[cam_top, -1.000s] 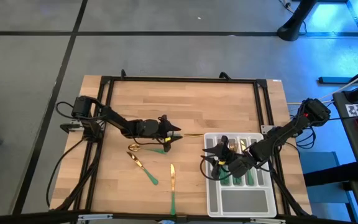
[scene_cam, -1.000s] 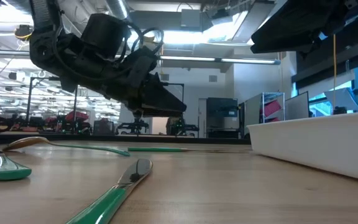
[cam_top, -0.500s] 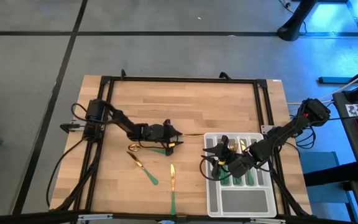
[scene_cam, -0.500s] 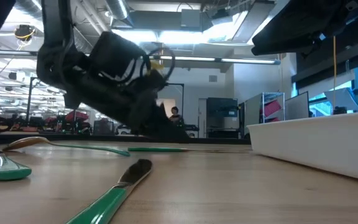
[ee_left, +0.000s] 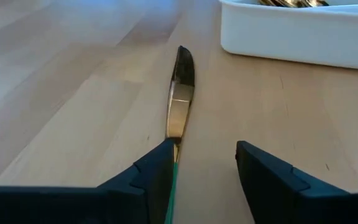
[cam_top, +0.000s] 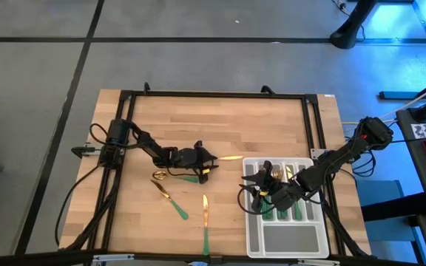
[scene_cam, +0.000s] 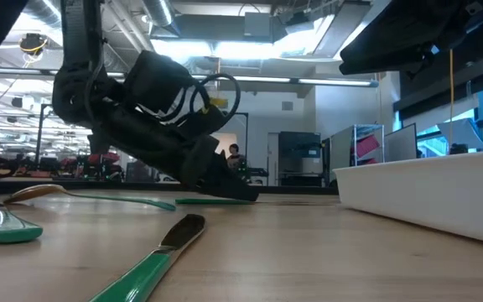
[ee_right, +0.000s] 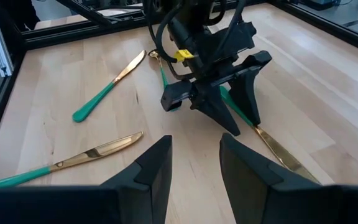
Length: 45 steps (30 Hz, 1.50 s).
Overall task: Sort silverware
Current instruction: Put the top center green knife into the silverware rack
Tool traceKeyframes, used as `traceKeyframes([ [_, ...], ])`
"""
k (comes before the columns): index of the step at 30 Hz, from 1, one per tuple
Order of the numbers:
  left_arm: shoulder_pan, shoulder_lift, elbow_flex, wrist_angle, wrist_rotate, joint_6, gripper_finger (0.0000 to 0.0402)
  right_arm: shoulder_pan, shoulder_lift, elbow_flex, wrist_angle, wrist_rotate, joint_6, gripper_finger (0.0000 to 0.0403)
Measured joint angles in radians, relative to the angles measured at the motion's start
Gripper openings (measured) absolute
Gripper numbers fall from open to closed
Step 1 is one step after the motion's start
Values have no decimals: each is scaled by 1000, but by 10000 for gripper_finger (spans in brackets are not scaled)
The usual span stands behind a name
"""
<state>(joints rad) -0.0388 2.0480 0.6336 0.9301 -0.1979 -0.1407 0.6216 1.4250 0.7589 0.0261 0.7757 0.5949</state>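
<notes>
lowered since a moment ago onto the table-centre knife, left gripper open astride its green handle, ready to close; farther right, right gripper unmoved, open and empty over the tray already holding sorted silverware.

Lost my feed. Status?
Left gripper open, low astride a knife beside the tray. Right gripper open, hovering over tray. Nothing blocking.

An open-plan lab or workshop: ceiling strip lights, office chairs, shelving behind the table
</notes>
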Motion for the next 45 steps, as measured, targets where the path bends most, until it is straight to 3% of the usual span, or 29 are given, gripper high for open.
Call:
traceKeyframes([
  [7,-71,8,-6,146,18,-37,149,0,0,0,2,-8,8,133],
  [12,-99,-3,-5,213,15,-3,164,0,0,0,3,-8,10,133],
  [20,-66,-19,-6,161,15,74,237,0,0,-1,10,-7,10,133],
  [23,-28,-19,-5,124,60,89,260,0,0,-1,11,-4,10,133],
  [28,30,-19,-5,-5,93,100,269,0,0,-1,11,1,10,133],
  [35,33,-28,6,-169,98,146,218,0,0,-1,11,10,10,133],
  [45,28,-27,3,-171,109,158,68,0,0,-1,11,11,10,133],
])
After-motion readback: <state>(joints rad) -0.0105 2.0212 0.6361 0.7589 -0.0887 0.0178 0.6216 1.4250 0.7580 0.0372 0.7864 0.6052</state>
